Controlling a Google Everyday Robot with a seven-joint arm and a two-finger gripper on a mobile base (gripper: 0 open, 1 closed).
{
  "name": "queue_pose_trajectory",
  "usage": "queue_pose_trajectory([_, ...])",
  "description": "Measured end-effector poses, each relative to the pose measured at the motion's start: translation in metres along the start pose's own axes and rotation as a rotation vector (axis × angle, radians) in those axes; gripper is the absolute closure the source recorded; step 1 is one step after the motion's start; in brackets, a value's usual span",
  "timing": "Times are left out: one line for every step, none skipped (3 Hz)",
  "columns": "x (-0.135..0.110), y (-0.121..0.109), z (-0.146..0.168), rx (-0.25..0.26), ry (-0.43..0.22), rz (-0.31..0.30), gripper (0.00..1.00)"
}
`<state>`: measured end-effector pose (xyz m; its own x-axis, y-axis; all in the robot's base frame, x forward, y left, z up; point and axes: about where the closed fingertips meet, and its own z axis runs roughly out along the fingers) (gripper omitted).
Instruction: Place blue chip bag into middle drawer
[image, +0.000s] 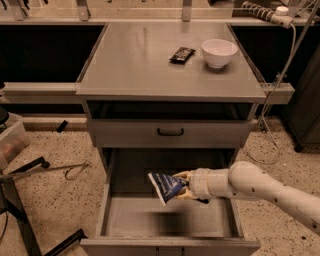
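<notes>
The blue chip bag (167, 186) is a shiny blue and white foil bag held in the air over the open middle drawer (167, 216), tilted with its lower corner pointing down-left. My gripper (184, 186) reaches in from the right on a white arm and is shut on the bag's right end. The bag hangs above the drawer's flat grey floor, near the drawer's middle, and casts a shadow on the floor below. The drawer is pulled out wide with tall side walls.
Above is a shallow shut drawer with a black handle (170, 132). On the cabinet top (135, 65) lie a small black snack packet (181, 54) and a white bowl (219, 52). A cable (272, 100) hangs at the right; a metal stand (30, 175) lies at the left.
</notes>
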<state>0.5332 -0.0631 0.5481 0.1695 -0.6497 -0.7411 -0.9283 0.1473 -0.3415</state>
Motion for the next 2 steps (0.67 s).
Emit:
queue_pose_trajectory([0.000, 0.000, 0.000, 0.000, 0.000, 0.000, 1.00])
queue_pose_trajectory([0.013, 0.010, 0.024, -0.008, -0.023, 0.008, 1.00])
